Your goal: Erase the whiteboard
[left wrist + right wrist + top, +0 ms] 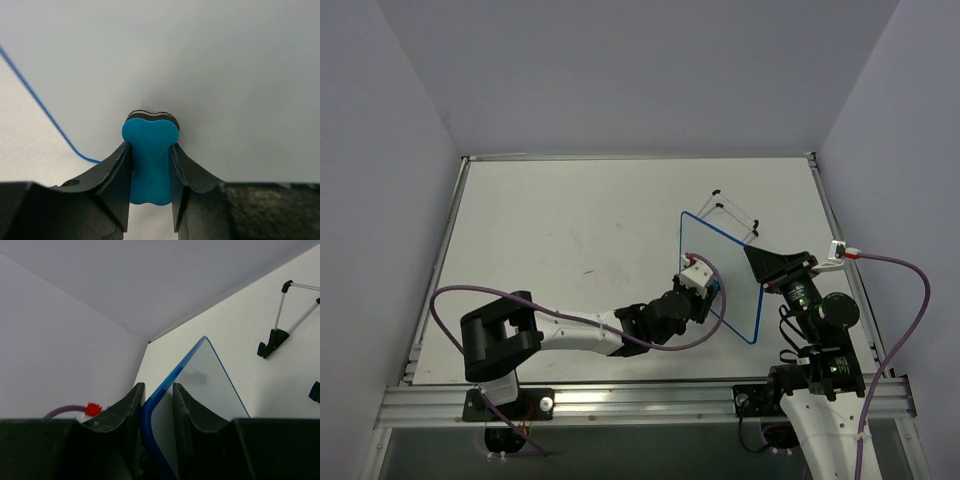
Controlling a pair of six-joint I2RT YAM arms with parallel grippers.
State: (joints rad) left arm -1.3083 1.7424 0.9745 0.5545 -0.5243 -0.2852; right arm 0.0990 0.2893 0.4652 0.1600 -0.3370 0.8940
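The whiteboard (725,280), white with a thin blue rim, stands tilted up off the table at right of centre. Its face (210,65) looks blank. My right gripper (763,266) is shut on its right edge; the blue rim (150,410) runs between the two fingers in the right wrist view. My left gripper (701,283) is shut on a small blue bone-shaped eraser (150,160). The eraser's dark felt end presses against the board's face. A faint grey blur shows through the board (200,376) in the right wrist view.
Thin wire stand legs with black feet (735,212) rest on the table behind the board and appear again as legs (280,325) in the right wrist view. The white table (560,240) is walled on three sides. A purple cable (895,265) loops off the right arm.
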